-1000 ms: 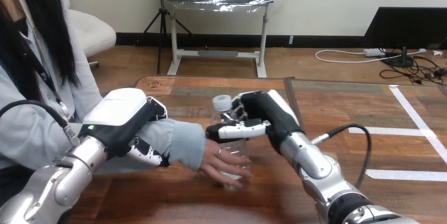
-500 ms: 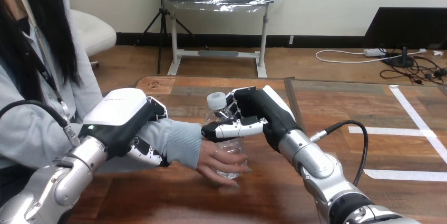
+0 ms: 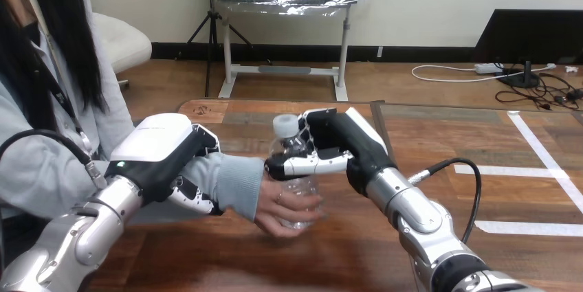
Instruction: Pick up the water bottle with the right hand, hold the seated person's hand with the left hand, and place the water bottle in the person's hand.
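Your right hand [image 3: 344,151] comes in from 5 o'clock. It is wrapped round the top part of the water bottle [image 3: 299,190], with the thumb across the front and the fingers behind, just under the white cap [image 3: 283,126]. The bottle stands almost straight up in the middle of the view. You hold it high, so the low part is free for the person.

The person's hand [image 3: 278,204] reaches in from 9 o'clock, and its fingers curl round the low part of the bottle. So both hands are on the bottle at once. I cannot tell if the bottle's bottom touches the bench [image 3: 426,134].

Your left hand [image 3: 161,149] comes in from 7 o'clock. It lies on top of the person's sleeve [image 3: 234,182], and its fingers curl under the forearm and grip it. I think that steadies the arm, so the person's hand is in the right spot.

The job looks close to done. What is left is to loosen your right hand and draw it off toward 3 o'clock. Go slow, for a weak grip could let the bottle tip.

The bench is flat brown wood. Strips of white tape [image 3: 543,158] lie on it at 3 o'clock. There is bare bench at 3 and 6 o'clock, so your right hand has space to back off
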Motion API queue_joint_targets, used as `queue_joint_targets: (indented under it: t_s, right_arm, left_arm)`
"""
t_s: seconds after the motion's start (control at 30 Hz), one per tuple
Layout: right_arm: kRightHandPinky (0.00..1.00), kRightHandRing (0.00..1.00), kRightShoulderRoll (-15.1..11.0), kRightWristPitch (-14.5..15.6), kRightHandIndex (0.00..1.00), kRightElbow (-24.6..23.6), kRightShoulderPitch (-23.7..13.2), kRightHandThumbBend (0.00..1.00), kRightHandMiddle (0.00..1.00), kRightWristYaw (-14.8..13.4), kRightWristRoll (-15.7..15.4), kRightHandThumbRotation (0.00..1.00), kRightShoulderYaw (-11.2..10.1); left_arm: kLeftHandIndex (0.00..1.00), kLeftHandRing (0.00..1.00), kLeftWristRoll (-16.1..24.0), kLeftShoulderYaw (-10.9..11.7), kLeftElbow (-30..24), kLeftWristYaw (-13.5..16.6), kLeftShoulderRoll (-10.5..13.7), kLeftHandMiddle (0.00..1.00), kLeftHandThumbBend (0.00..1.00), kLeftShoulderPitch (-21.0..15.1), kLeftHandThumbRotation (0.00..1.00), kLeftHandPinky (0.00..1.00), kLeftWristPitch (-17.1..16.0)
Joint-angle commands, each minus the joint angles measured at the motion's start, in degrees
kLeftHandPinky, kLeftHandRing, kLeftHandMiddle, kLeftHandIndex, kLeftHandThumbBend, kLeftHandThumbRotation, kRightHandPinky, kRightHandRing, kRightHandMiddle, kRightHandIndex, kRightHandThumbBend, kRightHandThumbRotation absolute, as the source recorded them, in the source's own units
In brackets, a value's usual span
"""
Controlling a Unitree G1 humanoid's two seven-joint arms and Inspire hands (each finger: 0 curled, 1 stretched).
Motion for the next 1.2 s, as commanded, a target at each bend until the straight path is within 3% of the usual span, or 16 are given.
queue_joint_targets:
  t_s: [0.0,0.27,0.67,0.97,1.17]
  right_arm:
    - [0.20,0.24,2.0,-4.2,0.37,-5.3,-2.2,0.82,0.33,2.7,2.8,0.02,-1.1]
    - [0.20,0.24,2.0,-5.7,0.37,-6.9,-1.6,0.81,0.33,5.1,5.0,0.02,-1.4]
    - [0.20,0.24,1.4,-5.6,0.38,-7.5,-1.9,0.82,0.33,7.2,7.2,0.01,-2.0]
    - [0.21,0.25,1.4,-5.0,0.38,-6.7,-2.2,0.83,0.35,7.1,8.2,0.00,-2.6]
    - [0.31,0.37,0.9,-5.2,0.48,-6.4,-2.2,0.89,0.44,4.5,6.3,0.06,-1.4]
  left_arm:
    - [0.37,0.30,-0.7,0.3,0.5,3.5,-1.9,0.36,0.84,-7.3,0.00,0.25,-2.3]
    - [0.36,0.29,-0.8,0.1,2.2,4.0,-2.4,0.36,0.85,-7.9,0.00,0.24,-2.6]
    - [0.37,0.30,-0.1,-0.4,2.9,4.9,-2.8,0.36,0.84,-8.2,0.00,0.25,-2.5]
    - [0.37,0.31,0.0,-0.5,3.0,4.9,-2.9,0.37,0.85,-8.3,0.00,0.26,-2.2]
    - [0.43,0.35,0.0,-0.3,1.3,3.7,-2.5,0.41,0.88,-7.8,0.00,0.32,-1.2]
